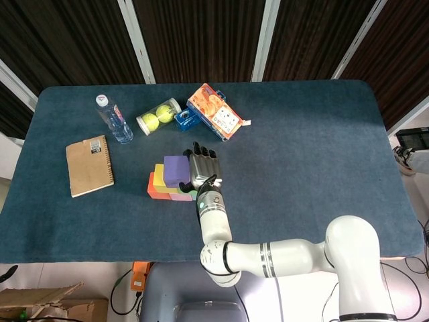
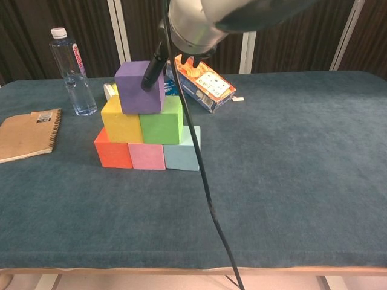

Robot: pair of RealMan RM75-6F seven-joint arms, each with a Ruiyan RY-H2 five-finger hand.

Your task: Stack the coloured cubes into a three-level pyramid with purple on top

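Note:
The purple cube [image 1: 175, 170] [image 2: 136, 90] sits on top of the yellow cube [image 2: 122, 125] and green cube [image 2: 161, 127]. Below them stand the orange cube [image 2: 113, 155], pink cube [image 2: 147, 157] and light blue cube [image 2: 181, 157] in a row. My right hand [image 1: 203, 166] [image 2: 181, 36] reaches over the stack from the right and grips the purple cube, with one dark finger [image 2: 151, 72] pressed on its front face. The other fingers are to the right of the cube. My left hand just shows at the far left edge of the head view.
A water bottle [image 1: 114, 119] [image 2: 72, 71] and a brown notebook [image 1: 89, 165] [image 2: 27, 133] lie to the left. A tube of tennis balls [image 1: 159, 117], a small blue box [image 1: 186, 121] and an orange carton [image 1: 214, 112] [image 2: 205, 81] lie behind the stack. A black cable [image 2: 205, 193] hangs from my arm.

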